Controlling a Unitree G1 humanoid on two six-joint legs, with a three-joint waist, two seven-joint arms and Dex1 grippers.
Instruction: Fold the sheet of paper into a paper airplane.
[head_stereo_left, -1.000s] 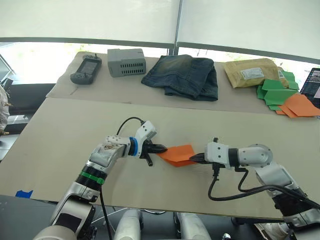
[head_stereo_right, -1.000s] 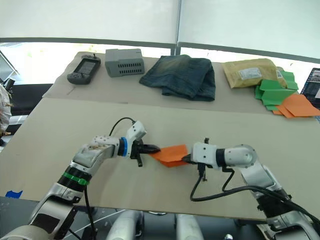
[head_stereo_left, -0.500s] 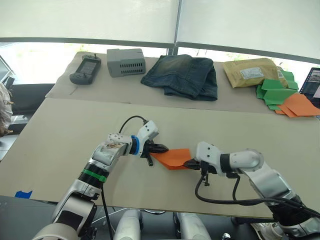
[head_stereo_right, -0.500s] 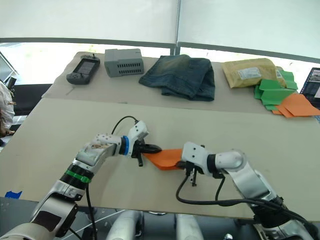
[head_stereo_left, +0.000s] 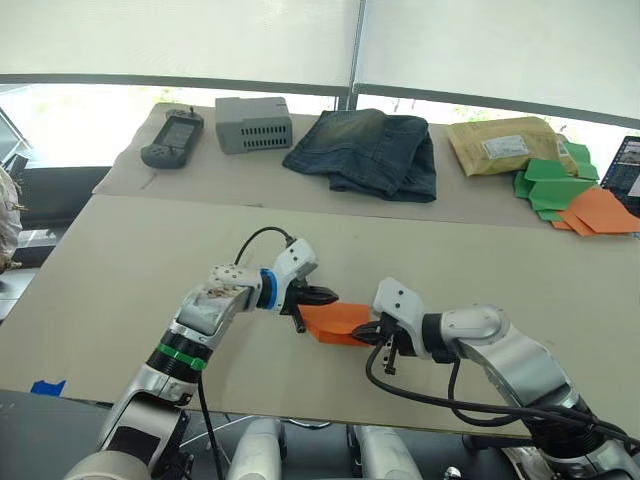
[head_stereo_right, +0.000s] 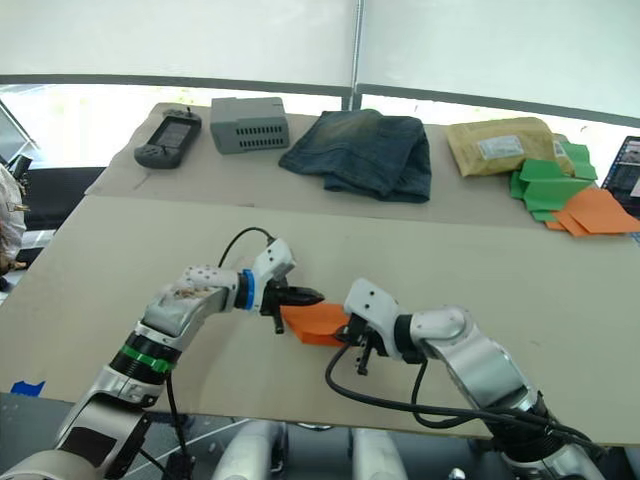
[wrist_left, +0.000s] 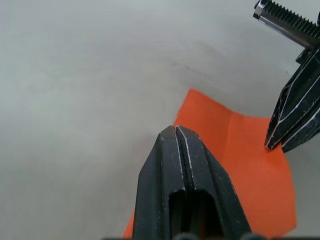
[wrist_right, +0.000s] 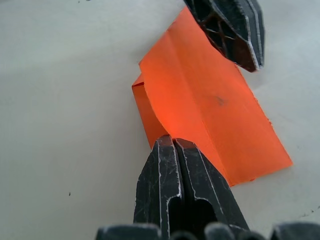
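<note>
Low center of the head frame, the sheet of paper lies folded on the desk, long axis running between my 2 tools. My left tool pinches its left edge; my right tool pinches its right edge, equally near.

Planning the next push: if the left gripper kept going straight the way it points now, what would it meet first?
The left gripper, shut, already rests on the sheet of paper. Going straight on, it would cross the paper and probably meet the right gripper at the opposite edge; depth is uncertain.
</note>
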